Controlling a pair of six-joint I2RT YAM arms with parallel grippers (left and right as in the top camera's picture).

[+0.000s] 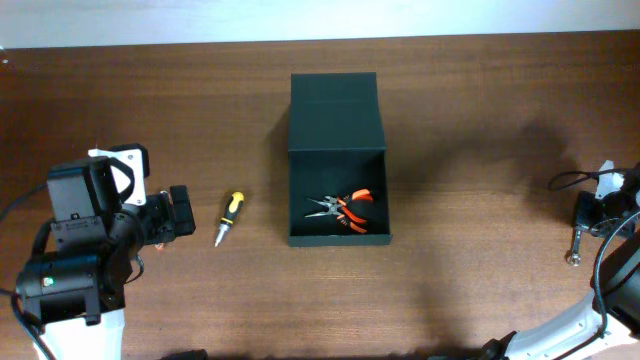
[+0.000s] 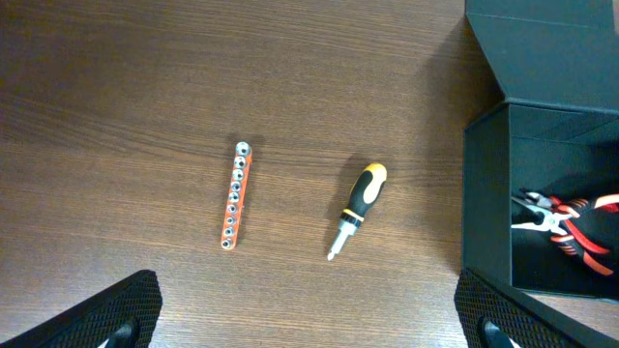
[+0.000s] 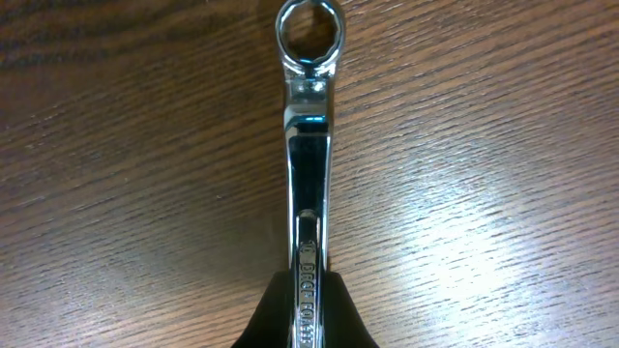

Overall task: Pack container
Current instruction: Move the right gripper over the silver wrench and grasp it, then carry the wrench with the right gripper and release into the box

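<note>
- Far to the right of the container (image 1: 340,239), the right gripper (image 3: 308,324) is gripping a wrench (image 3: 308,145) by its shank, ring end pointing away. I cannot tell whether the wrench is resting on the table (image 1: 470,100) or hanging just clear of it.
- Well to the left of the container, the left gripper (image 2: 309,324) is hovering with its fingers spread wide, holding nothing.
- Left of the container, a strip of bits (image 2: 235,195) and a screwdriver (image 2: 356,211) are lying apart, the screwdriver nearer the container.
- Mid-table, the container is sitting with its lid (image 1: 336,112) folded back on the far side. Pliers (image 1: 345,208) are lying inside, toward its near right corner.
- Risk, as I judge it: the wrench is facing a long carry while held near one end, so it could swing or slip, clip the container's wall, or drop onto the pliers. The screwdriver's round handle could roll away from a pinch that lands off-centre.
- Count: one container, one pair of pliers, one screwdriver, one bit strip, one wrench, two grippers.
</note>
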